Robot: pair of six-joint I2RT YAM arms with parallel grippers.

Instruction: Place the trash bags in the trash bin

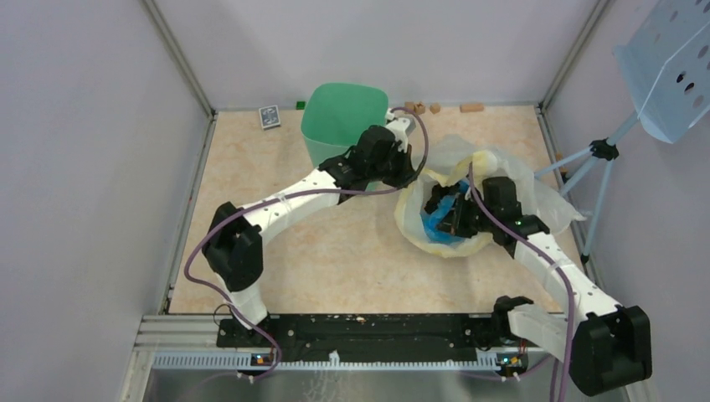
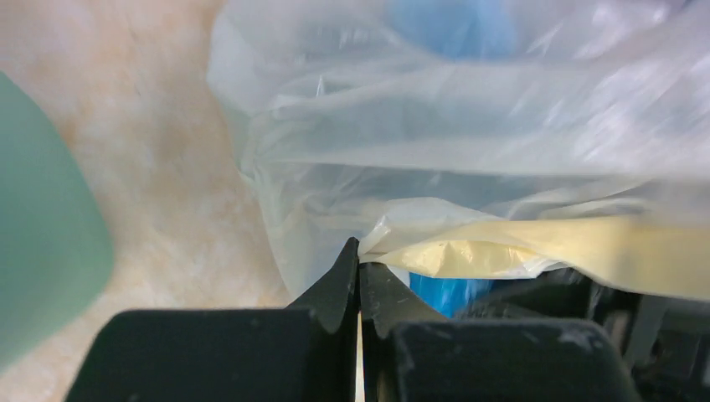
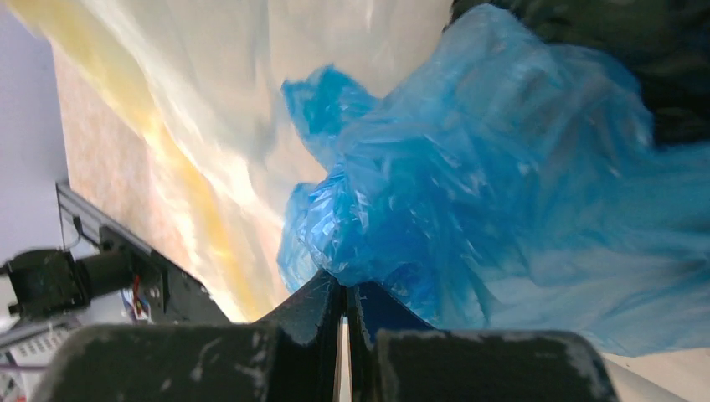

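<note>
**Blue bag [image 3: 502,167] gripped inside clear bag [image 2: 435,126]**

The right jaws are closed on the blue bag, which lies inside the clear bag near the bench's [image 1: 335,251] right edge. The left jaws pinch the clear bag's rim. The bin [image 1: 343,117] stands at the far edge.

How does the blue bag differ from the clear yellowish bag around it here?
Colour: the blue bag is strong blue; the clear bag is see-through with a yellowish tint. Size: the clear bag is larger, and the blue bag lies bunched inside it. Grip: the right pincer is shut on the blue bag, while the left pincer pinches the clear bag's edge. Both are thin, crinkled plastic.
</note>
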